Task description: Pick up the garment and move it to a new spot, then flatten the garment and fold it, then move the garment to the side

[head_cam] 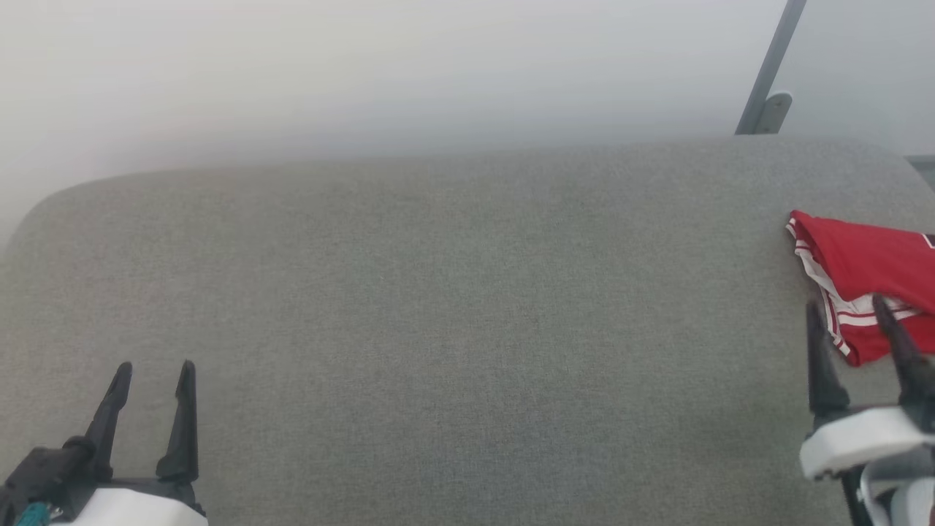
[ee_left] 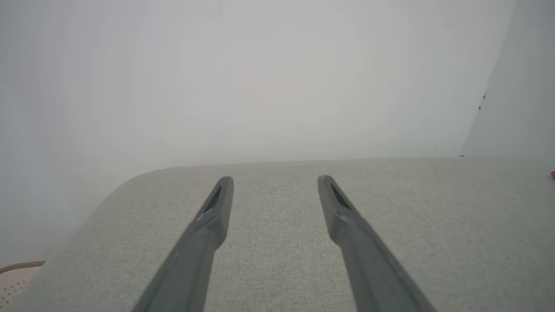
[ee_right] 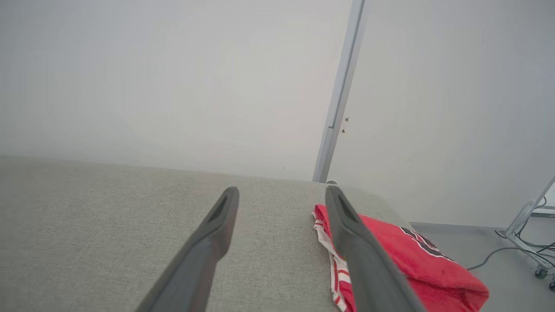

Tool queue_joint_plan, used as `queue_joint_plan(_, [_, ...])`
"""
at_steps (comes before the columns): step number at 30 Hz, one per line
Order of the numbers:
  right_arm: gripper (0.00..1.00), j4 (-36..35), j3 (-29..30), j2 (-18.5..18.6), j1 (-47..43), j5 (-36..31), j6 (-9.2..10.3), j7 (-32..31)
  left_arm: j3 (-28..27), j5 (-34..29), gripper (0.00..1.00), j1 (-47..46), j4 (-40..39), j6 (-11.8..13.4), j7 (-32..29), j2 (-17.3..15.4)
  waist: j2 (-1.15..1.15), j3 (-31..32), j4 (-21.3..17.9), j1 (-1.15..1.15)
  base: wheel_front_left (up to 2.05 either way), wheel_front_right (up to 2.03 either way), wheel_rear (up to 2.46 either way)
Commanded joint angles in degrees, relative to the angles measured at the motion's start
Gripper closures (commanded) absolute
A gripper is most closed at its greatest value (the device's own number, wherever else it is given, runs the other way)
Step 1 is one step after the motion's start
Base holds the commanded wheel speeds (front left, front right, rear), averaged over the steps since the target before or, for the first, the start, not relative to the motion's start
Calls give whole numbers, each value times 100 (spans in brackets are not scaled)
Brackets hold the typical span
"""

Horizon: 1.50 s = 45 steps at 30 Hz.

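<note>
The garment (head_cam: 865, 274), a red jersey T-shirt with red-white striped trim, lies folded at the right end of the grey cushioned surface (head_cam: 453, 307); the frame edge cuts it off. In the right wrist view the garment (ee_right: 416, 260) shows dark lettering on top. My right gripper (head_cam: 846, 310) hovers open at the garment's near left corner, one finger beside it and one over its striped edge, nothing between them. Far away at the lower left, my left gripper (head_cam: 155, 369) is open over bare fabric. In its own view the left gripper (ee_left: 275, 180) holds nothing.
A pale wall rises behind the surface, with a grey metal post (head_cam: 771, 69) at the back right. The surface has rounded far corners. Floor, cables and a wheeled stand (ee_right: 527, 242) lie past its right end.
</note>
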<state>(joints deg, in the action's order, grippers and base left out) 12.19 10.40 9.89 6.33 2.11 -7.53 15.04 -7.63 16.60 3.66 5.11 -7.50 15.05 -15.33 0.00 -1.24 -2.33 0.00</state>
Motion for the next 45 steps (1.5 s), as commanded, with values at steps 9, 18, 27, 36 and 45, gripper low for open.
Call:
queue_joint_plan(9, [0,-483,103,-367,-672,13,9,12,-132,-65,0,218,-39,6,12,53,0,98,100,0,0,0,0])
queue_joint_plan(18, [0,-616,111,-462,-848,15,9,12,-147,-86,0,278,-78,6,12,72,0,107,121,0,0,0,0])
queue_joint_plan(27, [0,-654,68,-493,-900,-55,10,13,-116,-39,0,291,-92,6,12,47,0,102,137,0,0,0,0])
queue_joint_plan(36, [0,-637,54,-489,-872,-63,9,12,-82,13,0,271,-127,6,12,17,0,100,159,0,0,0,0])
queue_joint_plan(45, [100,-325,75,-545,-939,-31,-1,-53,-33,76,100,228,131,0,-19,245,0,106,166,0,0,0,0])
